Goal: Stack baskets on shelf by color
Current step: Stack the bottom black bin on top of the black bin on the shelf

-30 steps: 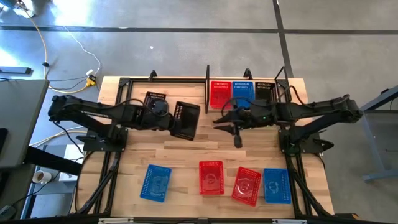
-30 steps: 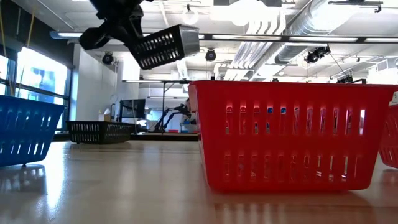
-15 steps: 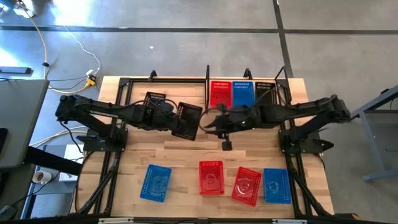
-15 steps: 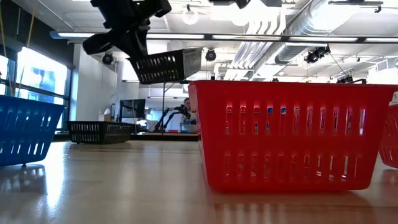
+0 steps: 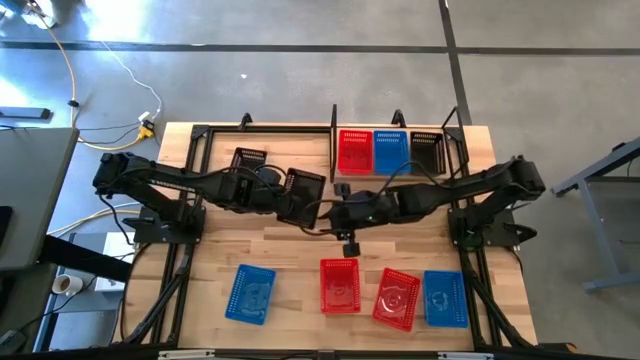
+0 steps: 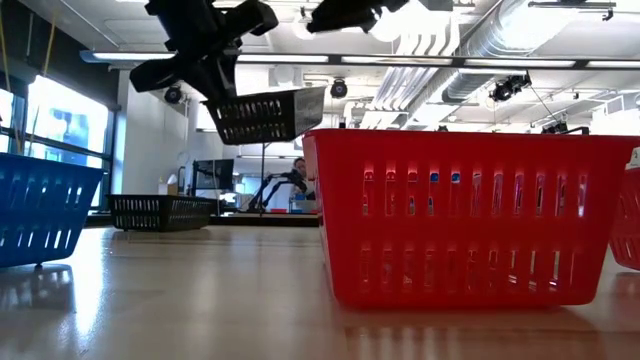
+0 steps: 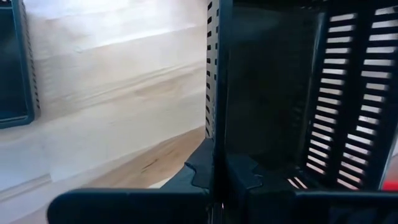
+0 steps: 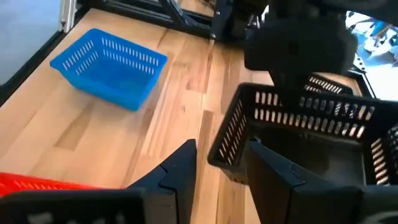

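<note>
My left gripper (image 5: 287, 194) is shut on a black basket (image 5: 304, 197) and holds it in the air over the table's middle; in the low view the basket (image 6: 266, 114) hangs high above the wood. My right gripper (image 5: 332, 207) is open just to the basket's right. In the right wrist view its fingers (image 8: 181, 167) stand either side of the basket's near corner (image 8: 227, 154); I cannot tell whether they touch it. The shelf (image 5: 334, 128) at the back right holds red (image 5: 354, 151), blue (image 5: 390, 150) and black (image 5: 427, 150) baskets on its wood base. My left gripper pinches one wall of the black basket (image 7: 215, 134), one finger inside (image 7: 244, 175) and one outside. The fingers come at it from the table's left. The basket is lifted clear of the table, about level with its open side up.
A second black basket (image 5: 248, 160) rests on the table at the back left. Along the near edge lie a blue basket (image 5: 250, 293), two red ones (image 5: 340, 284) (image 5: 397, 297) and another blue one (image 5: 445, 298). Bare wood lies under the grippers.
My right gripper has gone toward the table's left, up to the held black basket. My left gripper has gone a little down; the basket, tilted before, now hangs nearly level.
</note>
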Robot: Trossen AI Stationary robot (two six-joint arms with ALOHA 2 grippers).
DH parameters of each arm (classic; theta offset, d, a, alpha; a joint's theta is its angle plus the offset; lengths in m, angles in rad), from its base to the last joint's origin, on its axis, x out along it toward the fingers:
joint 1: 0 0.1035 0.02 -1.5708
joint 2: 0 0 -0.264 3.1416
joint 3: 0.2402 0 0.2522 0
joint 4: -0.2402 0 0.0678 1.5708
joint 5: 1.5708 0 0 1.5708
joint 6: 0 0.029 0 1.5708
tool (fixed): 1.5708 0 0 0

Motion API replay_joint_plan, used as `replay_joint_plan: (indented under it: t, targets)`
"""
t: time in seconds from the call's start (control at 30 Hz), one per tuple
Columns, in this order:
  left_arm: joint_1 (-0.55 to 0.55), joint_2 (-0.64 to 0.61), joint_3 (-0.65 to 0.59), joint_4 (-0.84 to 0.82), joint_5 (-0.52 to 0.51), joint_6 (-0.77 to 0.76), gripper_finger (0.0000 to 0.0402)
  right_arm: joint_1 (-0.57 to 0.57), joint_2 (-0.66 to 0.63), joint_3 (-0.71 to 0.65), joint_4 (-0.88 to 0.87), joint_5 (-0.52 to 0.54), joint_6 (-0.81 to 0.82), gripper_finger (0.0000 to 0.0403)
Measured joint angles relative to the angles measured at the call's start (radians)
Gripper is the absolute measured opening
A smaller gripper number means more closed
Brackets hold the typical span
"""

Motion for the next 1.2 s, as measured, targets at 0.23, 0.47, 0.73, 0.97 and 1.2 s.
replay_joint_plan:
  t: [0.23,0.47,0.73,0.97,1.2]
  targets:
    - [0.023,0.001,0.000,0.002,-0.002,0.000,0.0000,-0.009,0.083,0.142,-0.073,0.000,0.000,0.0124]
    - [0.029,0.001,0.000,-0.005,-0.012,-0.010,0.0000,-0.016,0.176,0.266,-0.192,0.001,0.000,0.0124]
    - [0.029,0.001,0.000,0.006,-0.018,-0.043,0.0000,-0.016,0.227,0.283,-0.197,0.000,0.000,0.0124]
    - [0.029,0.001,0.000,0.026,-0.015,-0.061,0.0001,-0.016,0.255,0.283,-0.198,0.001,0.000,0.0124]
    - [0.028,0.000,0.000,0.072,-0.004,-0.060,0.0001,-0.017,0.287,0.283,-0.212,0.059,0.009,0.0124]
